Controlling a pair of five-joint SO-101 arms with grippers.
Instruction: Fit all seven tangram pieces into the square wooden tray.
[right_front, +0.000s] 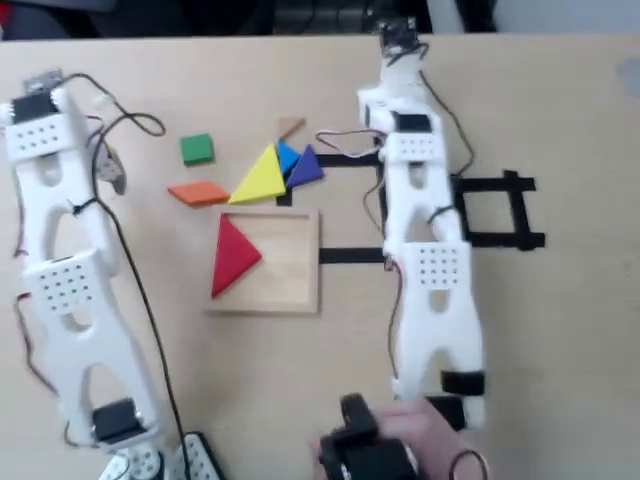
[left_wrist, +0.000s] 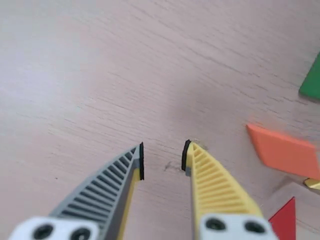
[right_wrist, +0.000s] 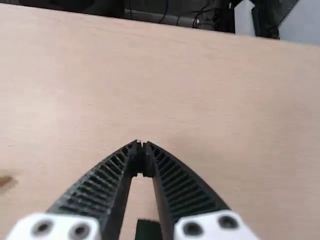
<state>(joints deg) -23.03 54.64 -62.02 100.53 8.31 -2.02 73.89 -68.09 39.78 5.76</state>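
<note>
Left gripper (left_wrist: 162, 155): fingers apart with nothing between them, tips low over bare bench (left_wrist: 100, 75).
Right gripper (right_wrist: 141, 147): fingers pressed together and empty, over bare bench, well apart from every piece.
Tray (right_front: 300, 290): beyond the left gripper's yellow finger side, past the orange piece; the right arm runs along its other side.
Red triangle (right_front: 232, 255): already in the tray, against the side nearer the left gripper, one corner poking over the rim.
Orange piece (left_wrist: 285, 150): flat on the bench, near the left gripper on its yellow finger side and the closest loose piece to it; its long axis seems to point roughly back at the gripper.
Green square (right_front: 197, 149): just past the orange piece, also near the left gripper.
Yellow triangle (right_front: 262, 178): farther out from the left gripper, just beside the orange piece and touching the two blue pieces (right_front: 298, 162).
Tan triangle (right_front: 291, 126): behind the blue ones, toward the back edge.
Progress: one piece of seven placed, by my count.
Next move: probably the left arm's; a short sideways shift toward the orange piece, closing across its narrow width.
</note>
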